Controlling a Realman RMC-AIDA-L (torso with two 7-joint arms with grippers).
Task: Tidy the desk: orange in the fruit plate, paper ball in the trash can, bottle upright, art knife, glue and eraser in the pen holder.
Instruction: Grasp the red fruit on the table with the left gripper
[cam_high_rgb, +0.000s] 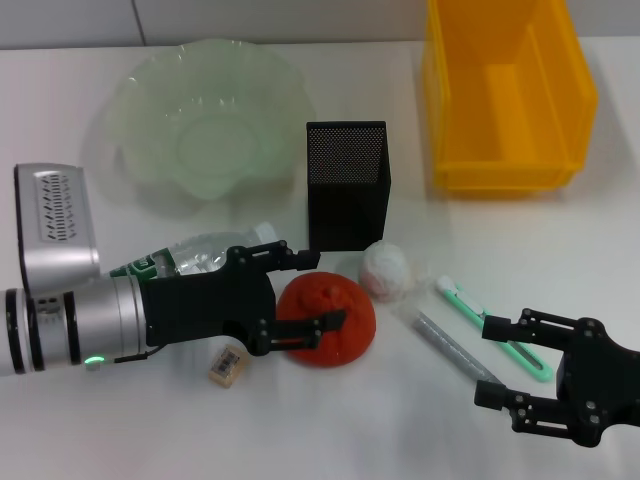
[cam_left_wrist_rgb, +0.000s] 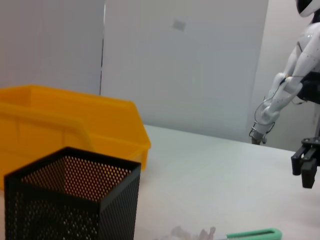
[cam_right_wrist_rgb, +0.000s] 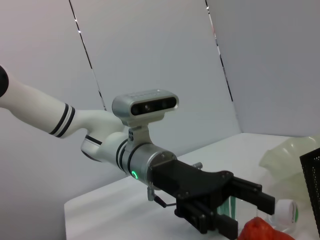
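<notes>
- The white desk (cam_high_rgb: 200, 430) carried everything, with both arms reaching in from its left and right sides.
- The yellow trash can (cam_high_rgb: 508, 95) stood at the far right of the desk, its opening facing up.
- The pale green fruit plate (cam_high_rgb: 205, 120) sat at the far left, well apart from the trash can.
- The left gripper (cam_high_rgb: 310, 292) hung low at the middle of the desk, jaws spread wide, one finger above the orange and the other just beyond its far edge, without closing on it.
- The right gripper (cam_high_rgb: 500, 362) hovered near the front right, jaws open and holding nothing, just beside the art knife.
- The black mesh pen holder (cam_high_rgb: 347, 185) stood upright between the plate and the trash can.
- The clear bottle (cam_high_rgb: 205, 252) lay on its side, partly hidden behind the left gripper.
- The orange (cam_high_rgb: 335, 320) rested on the desk in front of the pen holder.
- The white paper ball (cam_high_rgb: 385, 270) lay just beside the orange, on its right.
- The green art knife (cam_high_rgb: 470, 310) lay slantwise right of the paper ball.
- The grey glue (cam_high_rgb: 450, 348) stick lay parallel and close to the knife.
- The small eraser (cam_high_rgb: 227, 364) sat near the front, under the left gripper's body.
</notes>
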